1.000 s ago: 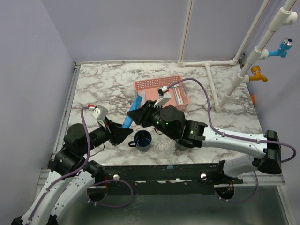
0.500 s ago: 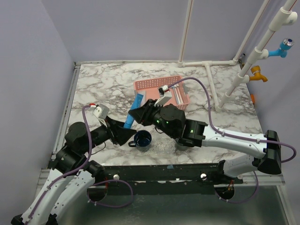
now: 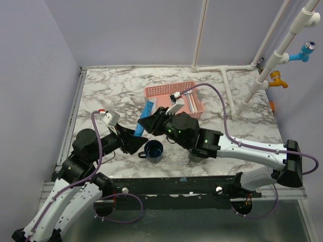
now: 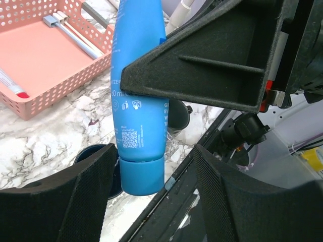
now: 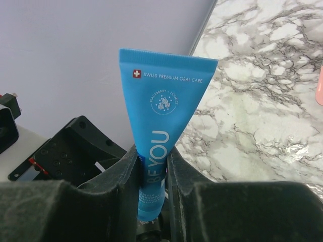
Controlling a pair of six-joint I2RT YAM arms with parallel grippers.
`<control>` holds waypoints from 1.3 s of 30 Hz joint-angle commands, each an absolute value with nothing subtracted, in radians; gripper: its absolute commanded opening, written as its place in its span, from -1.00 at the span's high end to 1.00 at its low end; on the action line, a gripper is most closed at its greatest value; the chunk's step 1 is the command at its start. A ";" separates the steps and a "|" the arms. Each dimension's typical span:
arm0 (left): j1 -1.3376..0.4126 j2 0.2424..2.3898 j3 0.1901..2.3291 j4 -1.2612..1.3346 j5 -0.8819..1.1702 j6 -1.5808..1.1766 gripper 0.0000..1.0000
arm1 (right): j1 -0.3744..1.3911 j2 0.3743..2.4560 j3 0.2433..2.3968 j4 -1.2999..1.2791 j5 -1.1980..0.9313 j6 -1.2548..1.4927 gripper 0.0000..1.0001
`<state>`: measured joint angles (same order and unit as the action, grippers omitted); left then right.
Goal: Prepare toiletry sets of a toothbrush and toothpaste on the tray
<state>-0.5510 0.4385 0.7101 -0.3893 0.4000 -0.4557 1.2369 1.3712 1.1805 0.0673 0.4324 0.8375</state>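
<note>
Left wrist view gives me the clearest read. The toothpaste tube [image 4: 139,101] hangs cap-down, clenched across its middle by the right gripper [image 5: 153,166]. The left gripper [image 4: 154,156] stands released, one finger on each side of the cap, with a gap showing on the right side. From above, both grippers sit over the middle of the table toward the near edge. The tube is in the air, just beside and above the navy mug [image 3: 153,150]. I take the mug to stand beside the clear tray [image 3: 174,159], though I can barely make out the tray's outline on the marble. The pink basket [image 3: 166,92] lies behind, toward the far edge.

My worry is the handover. If the right jaws let go before the left ones clamp, the tube drops cap-first. It may then strike the mug's rim and tip it, or land on the marble. Clamping only the smooth cap could let the tube swing. The fingers are crowded too, so a small misjudged move could knock them together.
</note>
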 commanded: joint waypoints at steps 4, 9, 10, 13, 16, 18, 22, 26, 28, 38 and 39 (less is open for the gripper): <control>-0.551 0.450 0.719 -0.359 0.394 -0.428 -0.07 | 1.236 1.390 1.201 0.112 0.415 0.850 0.50; -0.551 0.454 0.721 -0.363 0.402 -0.420 0.42 | 1.236 1.394 1.206 0.107 0.413 0.850 0.48; -0.551 0.455 0.721 -0.363 0.402 -0.419 0.49 | 1.236 1.396 1.206 0.106 0.413 0.851 0.47; -0.551 0.457 0.722 -0.367 0.403 -0.414 0.69 | 1.236 1.398 1.210 0.102 0.409 0.851 0.44; -0.551 0.457 0.727 -0.373 0.405 -0.411 0.99 | 1.235 1.401 1.210 0.095 0.409 0.849 0.31; -0.550 0.455 0.729 -0.375 0.412 -0.410 1.00 | 1.235 1.397 1.210 0.089 0.410 0.839 0.11; -0.550 0.440 0.726 -0.373 0.439 -0.415 1.00 | 1.235 1.377 1.199 0.089 0.407 0.796 -0.15; -0.551 0.431 0.729 -0.382 0.478 -0.423 1.00 | 1.236 1.345 1.184 0.080 0.393 0.741 -0.26; -0.551 0.427 0.729 -0.383 0.509 -0.428 1.00 | 1.235 1.318 1.175 0.069 0.390 0.706 -0.30; -0.550 0.391 0.714 -0.374 0.674 -0.482 1.00 | 1.230 1.146 1.201 -0.105 0.232 0.397 -0.46; -0.551 0.391 0.712 -0.365 0.697 -0.491 1.00 | 1.229 1.137 1.218 -0.141 0.211 0.370 -0.46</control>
<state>-0.5491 0.4026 0.7101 -0.3988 0.5583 -0.4534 1.2350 1.1790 1.1690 0.0002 0.3202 0.5385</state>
